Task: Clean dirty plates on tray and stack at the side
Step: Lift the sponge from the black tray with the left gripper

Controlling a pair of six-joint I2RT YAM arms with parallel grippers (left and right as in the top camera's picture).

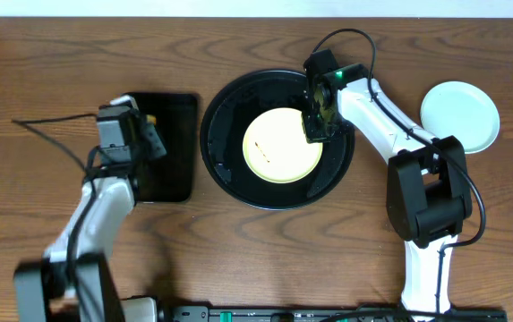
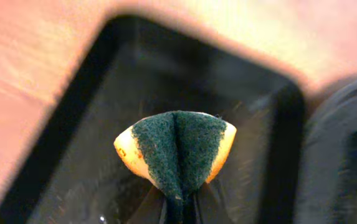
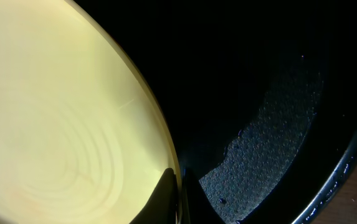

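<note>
The left gripper (image 2: 178, 202) is clenched on a sponge (image 2: 177, 149) with a yellow body and a dark green scouring face. The sponge is squeezed into a fold, and it hangs above the small rectangular black tray (image 1: 174, 174). The right gripper (image 3: 179, 190) is pinched on the rim of the pale yellow round plastic plate (image 1: 283, 146), one finger inside the rim and one outside.

This plate lies inside the large round glossy black tray (image 1: 225, 134), a little toward the tray's right side. A small brown smear (image 1: 269, 143) shows on it, so I judge that it is not yet cleaned. The sponge is well apart from it.

Further to the right, a pale mint-blue round plate (image 1: 459, 116) lies on the bare table, outside the tray, and it looks clean from above. I cannot tell if another plate is under it. My judgement is that a part of the task is done and the yellow plate is left: to wipe it and then put it on the stack at the side.

The surface is a brown wood-grain tabletop (image 1: 265, 259), dry and flat. Beyond its far edge only a pale strip is visible, so almost nothing of the room can be told.
</note>
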